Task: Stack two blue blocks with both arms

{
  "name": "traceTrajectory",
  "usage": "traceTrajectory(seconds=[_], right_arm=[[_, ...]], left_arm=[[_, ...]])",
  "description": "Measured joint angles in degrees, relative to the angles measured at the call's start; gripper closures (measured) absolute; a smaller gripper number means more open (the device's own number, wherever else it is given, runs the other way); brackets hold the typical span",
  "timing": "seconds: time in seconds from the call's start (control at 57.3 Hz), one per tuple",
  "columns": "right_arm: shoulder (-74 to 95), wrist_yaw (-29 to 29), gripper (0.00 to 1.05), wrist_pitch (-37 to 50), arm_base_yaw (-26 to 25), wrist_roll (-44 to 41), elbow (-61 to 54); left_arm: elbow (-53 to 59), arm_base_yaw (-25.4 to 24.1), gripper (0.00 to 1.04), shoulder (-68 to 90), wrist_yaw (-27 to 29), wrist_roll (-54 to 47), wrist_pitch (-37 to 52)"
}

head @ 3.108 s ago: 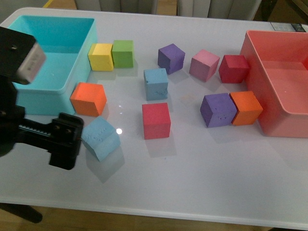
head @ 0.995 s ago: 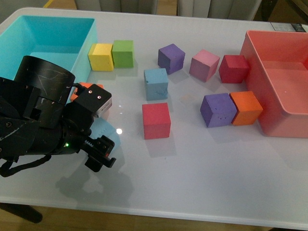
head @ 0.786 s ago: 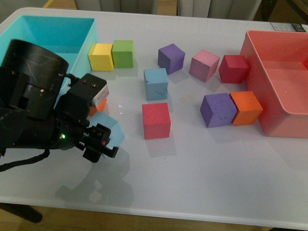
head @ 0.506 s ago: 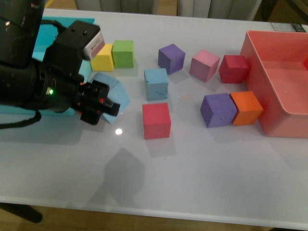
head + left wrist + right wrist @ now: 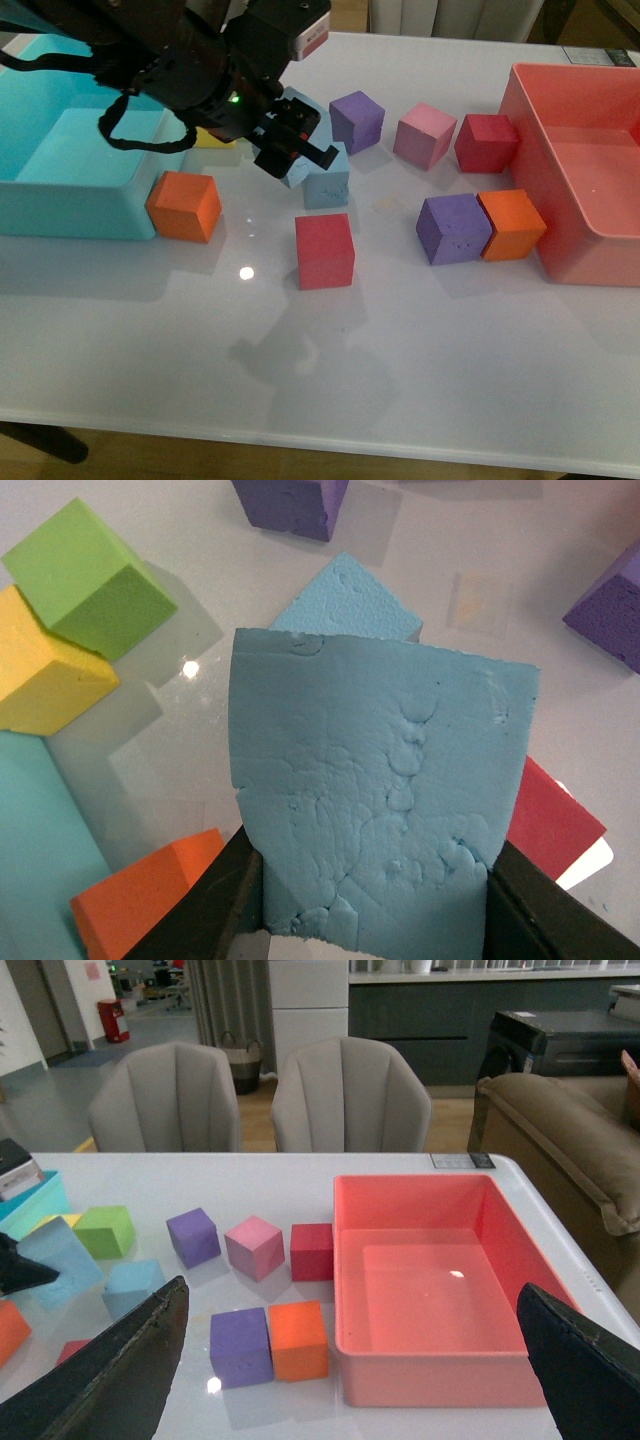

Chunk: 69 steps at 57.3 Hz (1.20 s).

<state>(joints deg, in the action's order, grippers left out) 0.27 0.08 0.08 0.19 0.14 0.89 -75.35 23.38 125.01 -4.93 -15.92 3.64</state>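
Newly lifted, first blue block (image 5: 380, 810) sits clamped in my left gripper (image 5: 293, 142), second blue block (image 5: 328, 182) at five o'clock; right gripper (image 5: 350, 1375) spread wide.

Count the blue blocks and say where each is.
2. One blue block is held aloft by the left gripper; the other blue block rests on the table behind the red cube.

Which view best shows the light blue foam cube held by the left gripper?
Left wrist view: the light blue foam cube dominates the frame, pitted face clear. In front view the left gripper covers most of it; right wrist view shows it small.
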Motion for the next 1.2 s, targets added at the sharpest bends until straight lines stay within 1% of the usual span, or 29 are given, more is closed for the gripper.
traceTrajectory(seconds=[0.279, 0.489, 0.733, 1.03, 1.065, 1.153, 1.205], right_arm=[[0.0, 0.02, 0.09, 0.0, 0.0, 0.0, 0.0], [0.0, 0.0, 0.09, 0.0, 0.0, 0.0, 0.0], [0.0, 0.02, 0.09, 0.0, 0.0, 0.0, 0.0], [0.0, 0.02, 0.09, 0.0, 0.0, 0.0, 0.0], [0.0, 0.02, 0.09, 0.0, 0.0, 0.0, 0.0], [0.0, 0.02, 0.09, 0.0, 0.0, 0.0, 0.0], [0.0, 0.02, 0.09, 0.0, 0.0, 0.0, 0.0]], left_arm=[[-11.74, 0.94, 0.65, 7.06, -0.87, -1.05, -4.42], [-18.08, 0.94, 0.65, 11.82, -0.87, -2.01, -6.51], [-21.75, 1.01, 0.65, 15.56, -0.85, -2.95, -7.8], [-23.23, 0.87, 0.65, 17.62, -0.63, -3.45, -8.11], [-23.28, 0.85, 0.63, 17.62, -0.61, -3.3, -8.11], [-23.32, 0.83, 0.48, 17.64, -0.9, -3.34, -8.04], [-23.32, 0.83, 0.4, 17.66, -1.03, -3.37, -8.04]])
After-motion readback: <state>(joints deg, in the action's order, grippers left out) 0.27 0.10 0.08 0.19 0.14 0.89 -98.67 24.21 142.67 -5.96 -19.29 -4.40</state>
